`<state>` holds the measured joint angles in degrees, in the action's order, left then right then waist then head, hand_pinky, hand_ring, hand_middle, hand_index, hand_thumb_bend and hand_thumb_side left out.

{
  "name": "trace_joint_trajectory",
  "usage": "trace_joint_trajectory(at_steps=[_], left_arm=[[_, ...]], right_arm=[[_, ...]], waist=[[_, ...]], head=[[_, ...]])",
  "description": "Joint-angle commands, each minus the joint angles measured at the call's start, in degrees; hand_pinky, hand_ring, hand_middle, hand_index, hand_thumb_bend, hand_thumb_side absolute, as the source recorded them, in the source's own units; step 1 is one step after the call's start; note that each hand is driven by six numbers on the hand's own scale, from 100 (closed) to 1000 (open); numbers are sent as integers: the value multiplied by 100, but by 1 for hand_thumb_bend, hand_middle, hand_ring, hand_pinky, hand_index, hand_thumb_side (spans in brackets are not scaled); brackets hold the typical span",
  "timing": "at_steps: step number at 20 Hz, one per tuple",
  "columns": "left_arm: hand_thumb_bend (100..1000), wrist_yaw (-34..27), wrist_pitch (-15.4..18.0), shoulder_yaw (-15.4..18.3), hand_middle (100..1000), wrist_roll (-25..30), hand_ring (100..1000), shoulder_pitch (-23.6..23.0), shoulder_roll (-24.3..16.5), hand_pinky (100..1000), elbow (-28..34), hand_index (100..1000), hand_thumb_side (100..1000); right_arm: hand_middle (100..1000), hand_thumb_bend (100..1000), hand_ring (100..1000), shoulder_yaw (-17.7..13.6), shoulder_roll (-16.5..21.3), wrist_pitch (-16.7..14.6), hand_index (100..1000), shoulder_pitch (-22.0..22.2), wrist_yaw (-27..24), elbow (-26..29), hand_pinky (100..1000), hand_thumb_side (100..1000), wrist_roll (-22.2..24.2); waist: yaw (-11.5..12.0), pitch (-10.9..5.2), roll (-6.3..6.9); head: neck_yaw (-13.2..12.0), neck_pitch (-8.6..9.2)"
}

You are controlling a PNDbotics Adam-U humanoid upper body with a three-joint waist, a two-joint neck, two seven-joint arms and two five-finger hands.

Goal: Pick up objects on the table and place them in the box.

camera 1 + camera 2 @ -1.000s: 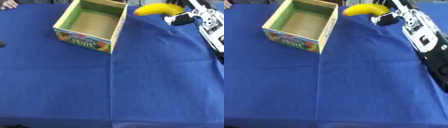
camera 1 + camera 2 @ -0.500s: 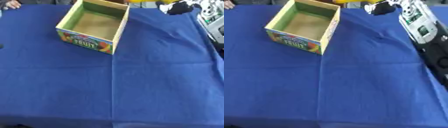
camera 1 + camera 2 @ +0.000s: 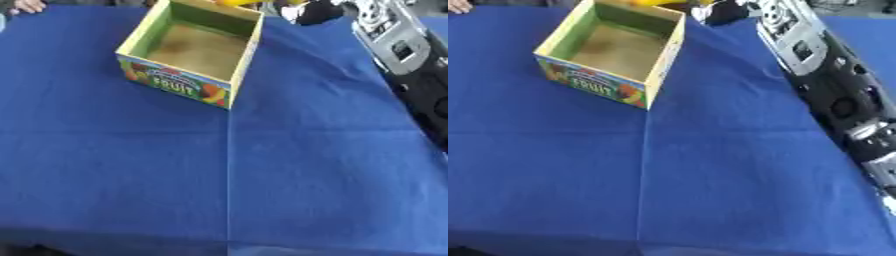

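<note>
A yellow curved banana (image 3: 238,2), barely showing at the top edge above the far rim of the empty green-walled cardboard fruit box (image 3: 193,51), sits clamped in the fingers of the black right hand (image 3: 311,11), not yet released over the blue-clothed surface (image 3: 262,180).

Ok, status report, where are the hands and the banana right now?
Right hand at top edge, carrying yellow banana beside box. Left hand unseen. Box empty, path clear.
</note>
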<state>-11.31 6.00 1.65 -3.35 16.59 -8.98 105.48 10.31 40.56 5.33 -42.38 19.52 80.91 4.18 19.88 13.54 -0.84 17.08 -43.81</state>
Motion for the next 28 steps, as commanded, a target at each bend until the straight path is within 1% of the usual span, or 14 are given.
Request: trace_joint_trajectory(at_steps=[1, 4, 5, 7, 9, 10, 11, 16, 18, 20, 28], left_arm=[[601, -23, 5, -29, 543, 30, 520, 76, -38, 612, 101, 584, 1000], [601, -24, 5, -29, 543, 30, 520, 76, -38, 612, 100, 584, 1000], [602, -26, 8, -31, 542, 33, 520, 97, -38, 612, 106, 584, 1000], [602, -51, 6, -58, 542, 53, 519, 180, 6, 612, 122, 584, 1000], [602, -84, -10, -122, 542, 106, 519, 223, 54, 613, 124, 584, 1000], [602, -100, -19, -157, 542, 139, 519, 237, 74, 613, 123, 584, 1000], [602, -113, -25, -177, 542, 163, 519, 244, 86, 613, 122, 584, 1000], [601, -137, -30, -188, 542, 201, 519, 251, 97, 613, 120, 584, 1000], [602, -147, -29, -202, 542, 215, 519, 266, 121, 613, 125, 584, 1000], [602, -150, -27, -200, 542, 219, 519, 268, 127, 613, 128, 584, 1000], [601, -150, -26, -194, 542, 216, 519, 267, 131, 614, 128, 584, 1000]], right_arm=[[451, 254, 439, -41, 114, -27, 532, -121, 47, 11, 459, 100, 7], [451, 254, 439, -42, 113, -32, 532, -122, 50, 6, 459, 100, 6], [461, 243, 454, -15, 86, -49, 546, -132, 33, 0, 482, 100, 23], [464, 235, 460, 176, -105, -150, 550, -223, 2, -153, 491, 100, 140], [465, 235, 462, 374, -348, -226, 551, -331, 72, -381, 495, 100, 290], [465, 235, 462, 401, -462, -257, 551, -368, 138, -486, 495, 100, 370], [465, 235, 462, 392, -533, -291, 551, -395, 206, -563, 495, 100, 443], [466, 231, 464, 325, -625, -408, 553, -432, 367, -698, 499, 100, 582], [467, 230, 465, 425, -763, -469, 553, -447, 384, -707, 500, 100, 674], [467, 230, 465, 459, -847, -503, 553, -467, 427, -738, 500, 100, 741], [472, 228, 470, 483, -905, -571, 558, -464, 476, -759, 508, 100, 805]], waist=[[9, -80, 9], [10, -80, 9], [37, -52, 36], [227, 32, 70], [471, 56, 61], [584, 58, 50], [644, 58, 44], [700, 59, 39], [708, 82, 28], [696, 87, 23], [679, 81, 18]], head=[[29, -30], [29, -30], [224, -30], [583, -30], [798, -30], [881, -30], [924, -30], [964, -30], [980, -30], [975, -30], [969, -30]])
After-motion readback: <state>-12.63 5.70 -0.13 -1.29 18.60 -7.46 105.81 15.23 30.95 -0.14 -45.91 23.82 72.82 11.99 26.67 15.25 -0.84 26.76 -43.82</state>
